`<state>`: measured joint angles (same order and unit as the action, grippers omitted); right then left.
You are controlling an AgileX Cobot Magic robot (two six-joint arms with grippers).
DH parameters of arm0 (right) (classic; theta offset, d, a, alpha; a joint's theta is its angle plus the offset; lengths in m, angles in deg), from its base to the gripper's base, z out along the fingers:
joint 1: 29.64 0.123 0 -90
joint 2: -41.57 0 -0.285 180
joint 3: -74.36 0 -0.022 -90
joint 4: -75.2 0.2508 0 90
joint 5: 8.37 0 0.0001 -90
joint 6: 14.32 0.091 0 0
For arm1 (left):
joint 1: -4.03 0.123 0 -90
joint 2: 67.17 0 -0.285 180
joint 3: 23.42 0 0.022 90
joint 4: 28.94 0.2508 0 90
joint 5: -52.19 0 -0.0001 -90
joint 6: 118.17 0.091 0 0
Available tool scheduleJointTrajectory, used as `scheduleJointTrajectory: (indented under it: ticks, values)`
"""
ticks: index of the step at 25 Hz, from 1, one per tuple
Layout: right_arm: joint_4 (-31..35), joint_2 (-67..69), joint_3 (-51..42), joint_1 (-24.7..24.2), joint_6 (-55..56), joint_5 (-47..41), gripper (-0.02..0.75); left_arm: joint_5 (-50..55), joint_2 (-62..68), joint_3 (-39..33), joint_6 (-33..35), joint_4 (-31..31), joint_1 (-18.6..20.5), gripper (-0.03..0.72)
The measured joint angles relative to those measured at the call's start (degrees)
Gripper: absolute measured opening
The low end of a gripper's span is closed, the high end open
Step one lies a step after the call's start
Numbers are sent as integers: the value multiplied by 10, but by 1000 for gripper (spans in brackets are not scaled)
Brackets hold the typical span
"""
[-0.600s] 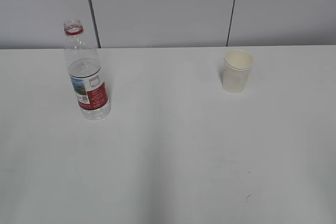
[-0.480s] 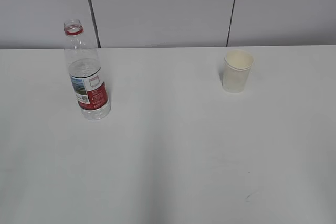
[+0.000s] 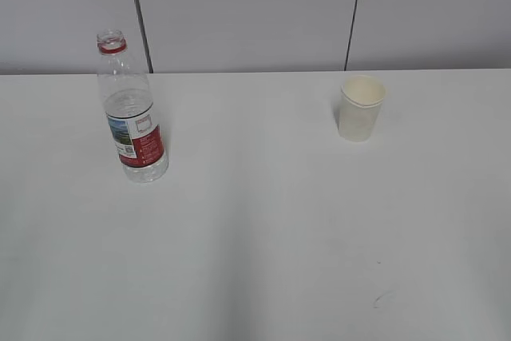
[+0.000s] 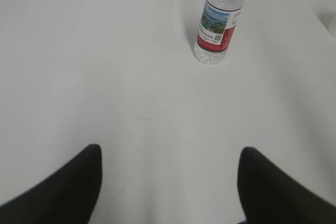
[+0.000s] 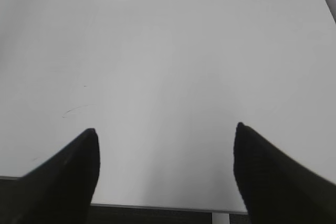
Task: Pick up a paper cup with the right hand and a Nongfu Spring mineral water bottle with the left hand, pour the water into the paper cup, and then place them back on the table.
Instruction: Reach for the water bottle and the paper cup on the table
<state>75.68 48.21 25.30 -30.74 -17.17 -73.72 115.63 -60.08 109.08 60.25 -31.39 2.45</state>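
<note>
Bottle [image 3: 131, 113] stands upright on table [image 3: 255, 237], far left; cup [image 3: 360, 108] upright far right, well apart. Left gripper [image 4: 168, 182] fingers spread wide, empty, short of bottle. Right gripper [image 5: 165, 174] also spread, empty, cup ahead at top edge.

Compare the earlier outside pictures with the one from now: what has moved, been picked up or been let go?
Nothing visibly changed. The bottle and the cup stand upright and apart on the table, in the same places, and no arm has come into the outside view.
</note>
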Motion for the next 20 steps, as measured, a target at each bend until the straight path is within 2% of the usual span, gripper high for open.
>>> scheduleJointTrajectory:
  ticks: [20]
  values:
    - [0,0,0,0,0,0,587,0,0,0,0,0,0,495]
